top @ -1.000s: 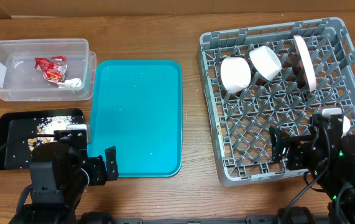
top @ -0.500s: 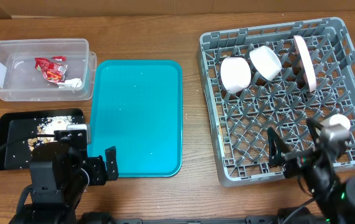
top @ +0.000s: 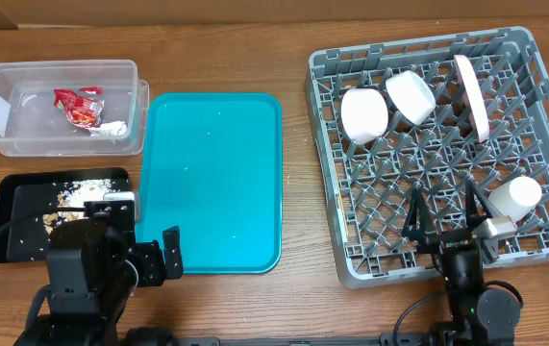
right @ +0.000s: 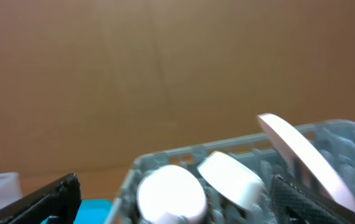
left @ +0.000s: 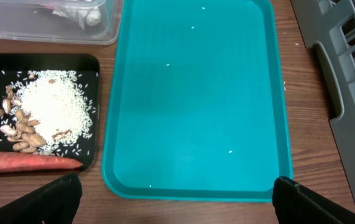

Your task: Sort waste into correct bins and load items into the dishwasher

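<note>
The grey dish rack (top: 543, 115) holds two white bowls (top: 363, 113) (top: 411, 96), an upright plate (top: 471, 96) and a small cup (top: 514, 196) lying at its right. My right gripper (top: 442, 226) is open and empty over the rack's near edge, tilted up. Its wrist view shows the bowls (right: 170, 193), the plate (right: 298, 158) and the rack (right: 165, 158). The clear tub (top: 24, 120) holds the red wrapper (top: 77, 104) and white paper (top: 112, 129). The black tray (left: 40, 62) holds scraps (left: 46, 109) and the carrot (left: 31, 162). My left gripper (left: 175, 183) is open and empty. No chopsticks show.
The teal serving tray (top: 212, 183) lies between the bins and the rack, with only a few crumbs on it; it also shows in the left wrist view (left: 196, 93). Bare wood table runs along the near edge and between tray and rack.
My right arm has come down a little over the near part of the rack and tilted upward. The cup now lies uncovered in the rack. The left arm has not moved.
</note>
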### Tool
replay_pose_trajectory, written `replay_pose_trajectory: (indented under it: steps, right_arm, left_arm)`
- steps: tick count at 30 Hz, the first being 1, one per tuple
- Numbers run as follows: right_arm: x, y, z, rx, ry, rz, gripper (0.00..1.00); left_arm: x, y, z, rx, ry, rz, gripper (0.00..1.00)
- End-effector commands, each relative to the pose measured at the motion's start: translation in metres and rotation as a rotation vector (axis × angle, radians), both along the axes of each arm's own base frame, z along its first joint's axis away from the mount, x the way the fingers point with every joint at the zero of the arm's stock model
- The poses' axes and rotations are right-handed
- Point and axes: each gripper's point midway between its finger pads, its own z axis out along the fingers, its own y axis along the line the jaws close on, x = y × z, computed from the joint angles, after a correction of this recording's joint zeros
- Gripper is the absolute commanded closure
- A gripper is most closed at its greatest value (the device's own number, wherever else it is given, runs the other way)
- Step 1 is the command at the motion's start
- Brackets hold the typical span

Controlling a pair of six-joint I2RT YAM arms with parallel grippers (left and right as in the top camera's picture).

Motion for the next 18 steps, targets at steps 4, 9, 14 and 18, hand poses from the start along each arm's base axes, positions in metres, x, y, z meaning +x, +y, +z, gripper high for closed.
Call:
replay_pose_trajectory:
  steps: [4,9,14,18]
  right_arm:
    - [0.006,-0.020,-0.055,0.015,0.215,-0.117,0.00]
    - [0.006,-0.013,-0.056,0.003,0.221,-0.076,0.00]
    - [0.006,-0.013,-0.057,0.003,0.221,-0.077,0.00]
    - [0.006,-0.013,-0.057,0.003,0.221,-0.077,0.00]
  left_arm:
    - [0.000,0.002,-0.001,0.009,-0.002,0.005,0.00]
    - [0.000,0.002,-0.001,0.009,-0.002,0.005,0.00]
    - [0.000,0.002,-0.001,0.009,-0.002,0.005,0.00]
    - [0.000,0.002,-0.001,0.009,-0.002,0.005,0.00]
